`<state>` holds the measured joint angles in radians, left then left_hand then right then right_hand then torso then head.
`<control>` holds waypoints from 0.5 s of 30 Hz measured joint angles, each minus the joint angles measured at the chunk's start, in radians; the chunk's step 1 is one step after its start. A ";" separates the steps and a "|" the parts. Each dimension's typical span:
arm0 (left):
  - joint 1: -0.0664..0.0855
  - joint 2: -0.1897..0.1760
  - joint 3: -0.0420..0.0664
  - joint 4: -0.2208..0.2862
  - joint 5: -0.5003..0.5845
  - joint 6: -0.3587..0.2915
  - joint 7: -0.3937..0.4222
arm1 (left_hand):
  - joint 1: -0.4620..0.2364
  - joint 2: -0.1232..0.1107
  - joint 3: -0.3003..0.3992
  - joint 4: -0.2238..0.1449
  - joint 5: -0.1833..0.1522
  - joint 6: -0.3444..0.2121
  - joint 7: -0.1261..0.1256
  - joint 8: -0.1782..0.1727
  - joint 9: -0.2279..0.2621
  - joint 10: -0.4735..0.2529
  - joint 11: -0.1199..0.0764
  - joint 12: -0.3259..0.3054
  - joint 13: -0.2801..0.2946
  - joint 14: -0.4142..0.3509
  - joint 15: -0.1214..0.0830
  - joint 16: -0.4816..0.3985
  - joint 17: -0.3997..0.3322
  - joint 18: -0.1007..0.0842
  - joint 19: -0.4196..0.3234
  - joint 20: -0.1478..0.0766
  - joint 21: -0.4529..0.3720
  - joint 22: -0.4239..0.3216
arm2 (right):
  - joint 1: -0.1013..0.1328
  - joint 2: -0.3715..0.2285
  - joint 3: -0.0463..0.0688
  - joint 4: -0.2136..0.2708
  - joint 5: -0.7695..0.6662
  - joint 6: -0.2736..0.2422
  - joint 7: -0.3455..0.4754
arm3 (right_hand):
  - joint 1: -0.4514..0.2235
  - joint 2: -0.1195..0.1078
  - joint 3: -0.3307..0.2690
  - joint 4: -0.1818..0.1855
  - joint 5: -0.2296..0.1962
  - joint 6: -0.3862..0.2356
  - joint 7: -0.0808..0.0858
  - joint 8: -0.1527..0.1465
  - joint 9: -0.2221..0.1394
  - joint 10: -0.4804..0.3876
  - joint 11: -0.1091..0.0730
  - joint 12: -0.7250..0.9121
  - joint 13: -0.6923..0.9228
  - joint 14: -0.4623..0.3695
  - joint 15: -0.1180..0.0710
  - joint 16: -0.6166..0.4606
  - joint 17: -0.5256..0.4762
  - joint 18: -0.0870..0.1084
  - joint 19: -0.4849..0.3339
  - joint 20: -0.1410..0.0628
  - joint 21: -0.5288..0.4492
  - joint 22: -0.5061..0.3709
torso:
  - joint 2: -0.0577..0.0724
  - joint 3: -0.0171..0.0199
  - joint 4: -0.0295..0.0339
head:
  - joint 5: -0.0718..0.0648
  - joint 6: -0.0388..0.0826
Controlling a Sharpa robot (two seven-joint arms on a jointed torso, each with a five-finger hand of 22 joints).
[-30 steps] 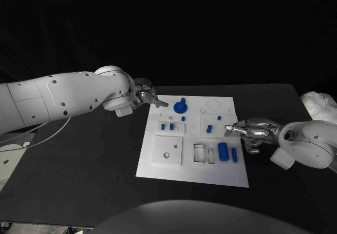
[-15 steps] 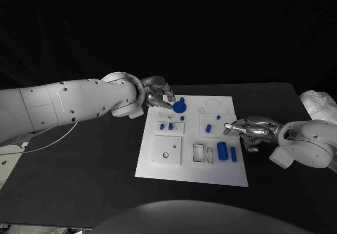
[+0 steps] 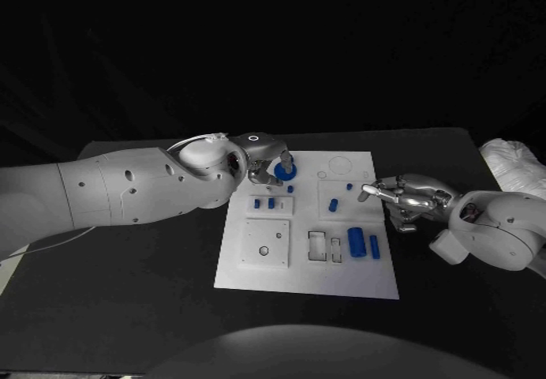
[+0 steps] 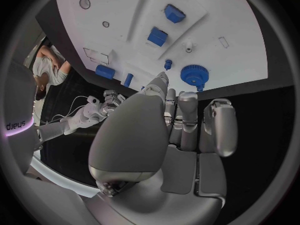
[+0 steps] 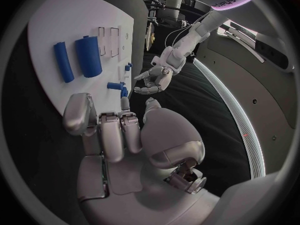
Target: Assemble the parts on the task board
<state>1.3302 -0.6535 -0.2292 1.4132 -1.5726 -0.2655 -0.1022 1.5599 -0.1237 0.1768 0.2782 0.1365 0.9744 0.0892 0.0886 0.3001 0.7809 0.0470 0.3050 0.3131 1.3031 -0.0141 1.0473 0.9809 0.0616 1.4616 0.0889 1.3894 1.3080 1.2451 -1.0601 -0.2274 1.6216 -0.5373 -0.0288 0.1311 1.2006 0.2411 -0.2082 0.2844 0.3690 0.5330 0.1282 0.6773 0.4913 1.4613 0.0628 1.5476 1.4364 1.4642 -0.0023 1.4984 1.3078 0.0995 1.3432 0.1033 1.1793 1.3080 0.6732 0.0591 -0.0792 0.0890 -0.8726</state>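
Note:
The white task board [image 3: 342,278] lies mid-table. A blue gear [image 3: 285,169] stands at its far left corner, and my left hand [image 3: 264,163] hovers right beside it, fingers stretched out and holding nothing. The left wrist view shows that gear [image 4: 194,75] just past the fingertips [image 4: 161,81], with two blue blocks [image 4: 174,13] farther on. A thick blue cylinder [image 3: 357,242] and a slim blue bar [image 3: 376,247] lie near the board's right side. My right hand [image 3: 398,201] hangs empty over the right edge. The cylinder [image 5: 87,55] appears again in the right wrist view.
A white cloth [image 3: 512,170] lies at the table's right edge. My bulky left arm [image 3: 125,189] spans the table's left half. A square plate with a small hole [image 3: 271,242] and two rectangular slots [image 3: 327,246] sit in the board.
My left arm has swung in over the board, bringing its hand from beside the far left corner to the blue gear. The right hand has barely shifted.

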 measured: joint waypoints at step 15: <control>-0.003 0.034 0.001 -0.010 -0.086 -0.008 -0.001 | -0.009 0.001 0.016 -0.016 0.049 0.046 -0.004 0.007 -0.024 0.083 -0.004 0.005 -0.056 0.000 0.000 0.000 -0.036 0.000 0.000 0.000 0.000 0.000 | 0.047 -0.045 0.001 0.051 0.000 -0.113 0.173 | 0.001 -0.001 -0.021 0.004 -0.004 0.060 -0.013 0.004 -0.006 -0.006 -0.006 0.024 -0.021 0.001 -0.014 0.064 0.000 -0.039 0.097 -0.012 0.162 0.000 | 0.008 0.0030 0.0009 | -0.009 0.000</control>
<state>1.3276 -0.6192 -0.2281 1.4034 -1.6583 -0.2731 -0.1030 1.5508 -0.1223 0.1930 0.2621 0.1857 1.0207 0.0852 0.0961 0.2760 0.8642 0.0428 0.3100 0.2573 1.3031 -0.0141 1.0473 0.9450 0.0618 1.4615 0.0889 1.3892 1.3078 1.2918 -1.1051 -0.2264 1.6730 -0.5373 -0.1422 0.3043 1.2018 0.2399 -0.2294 0.2880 0.3655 0.5926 0.1149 0.6811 0.4857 1.4557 0.0572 1.5720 1.4152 1.4650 -0.0162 1.5625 1.3076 0.0609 1.4401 0.0911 1.3416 1.3078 0.6817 0.0620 -0.0783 0.0801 -0.8726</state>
